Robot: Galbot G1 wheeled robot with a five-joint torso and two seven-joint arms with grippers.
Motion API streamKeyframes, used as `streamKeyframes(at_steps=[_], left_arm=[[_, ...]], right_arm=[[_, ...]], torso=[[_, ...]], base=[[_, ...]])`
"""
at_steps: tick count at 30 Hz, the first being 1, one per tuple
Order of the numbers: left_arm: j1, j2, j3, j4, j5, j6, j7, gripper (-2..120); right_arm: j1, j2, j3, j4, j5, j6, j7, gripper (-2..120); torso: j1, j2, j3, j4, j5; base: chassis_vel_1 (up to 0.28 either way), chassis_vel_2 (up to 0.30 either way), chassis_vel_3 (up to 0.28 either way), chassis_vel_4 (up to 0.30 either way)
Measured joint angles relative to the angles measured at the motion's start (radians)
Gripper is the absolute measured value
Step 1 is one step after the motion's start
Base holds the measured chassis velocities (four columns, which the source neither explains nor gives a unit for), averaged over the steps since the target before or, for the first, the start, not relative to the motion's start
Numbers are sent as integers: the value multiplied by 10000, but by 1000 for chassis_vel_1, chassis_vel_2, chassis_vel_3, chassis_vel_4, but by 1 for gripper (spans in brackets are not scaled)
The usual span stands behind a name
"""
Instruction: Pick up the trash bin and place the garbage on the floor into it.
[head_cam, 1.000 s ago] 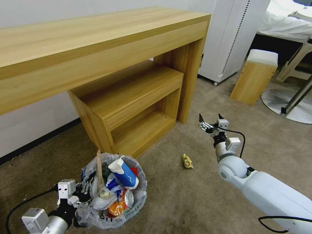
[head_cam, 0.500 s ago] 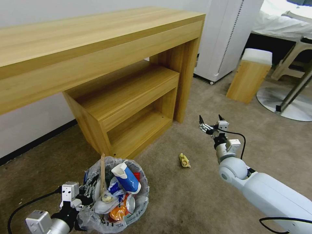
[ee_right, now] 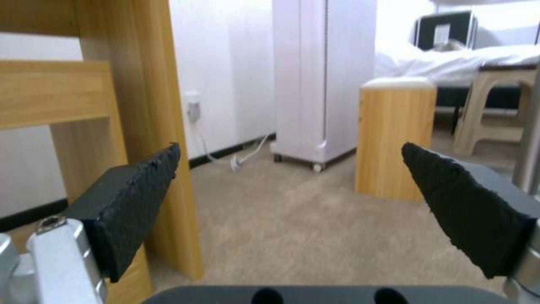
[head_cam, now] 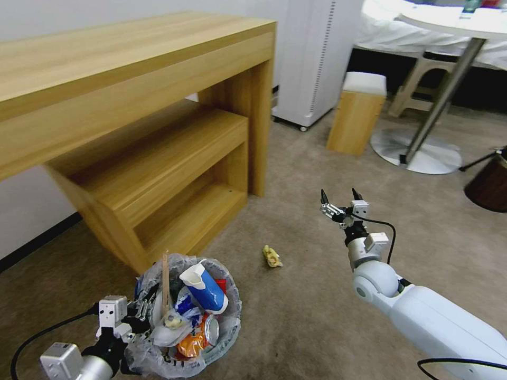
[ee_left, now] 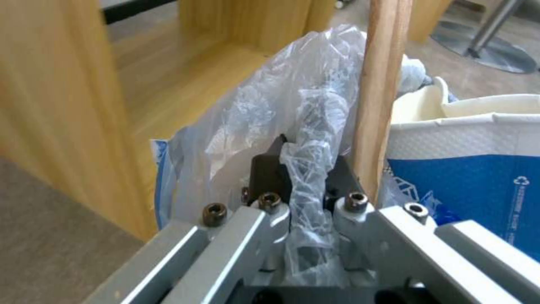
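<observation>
Over on the left, the left gripper (ee_left: 306, 181) is pinched tight on a crinkly fold of the thin plastic liner at the rim of the trash bin (head_cam: 185, 322), and that's my worry: that filmy bag could stretch or slip off the rim, and the round bin, heaped full, could tip and spill onto the floor (head_cam: 317, 316), a short-pile tan carpet. A slim wooden stick (head_cam: 165, 282) pokes straight up from the heap, with a waxy blue-and-white carton (head_cam: 205, 287) leaning beside it and a crinkly orange bag (head_cam: 198, 332) just below, all loose enough to tumble. Moving right, one crumpled yellowish wrapper (head_cam: 272, 256) lies alone on the carpet between bin and arm. Further right, the right gripper (head_cam: 340, 203) hovers above the floor, rough black pads spread wide, holding nothing
</observation>
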Motion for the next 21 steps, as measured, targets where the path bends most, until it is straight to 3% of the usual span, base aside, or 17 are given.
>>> streamKeyframes(at_steps=[7, 21], left_arm=[[-57, -100, -18, 58, -72, -8, -49, 3], [-134, -207, -32, 149, -71, -11, -57, 3]], right_arm=[[-17, 137, -146, -121, -248, 501, -120, 100], [-78, 84, -232, 65, -382, 606, -225, 100]], torso=[[0, 0, 0, 7, 0], [0, 0, 0, 4, -2]], base=[[-38, -29, -27, -27], [0, 0, 0, 0]])
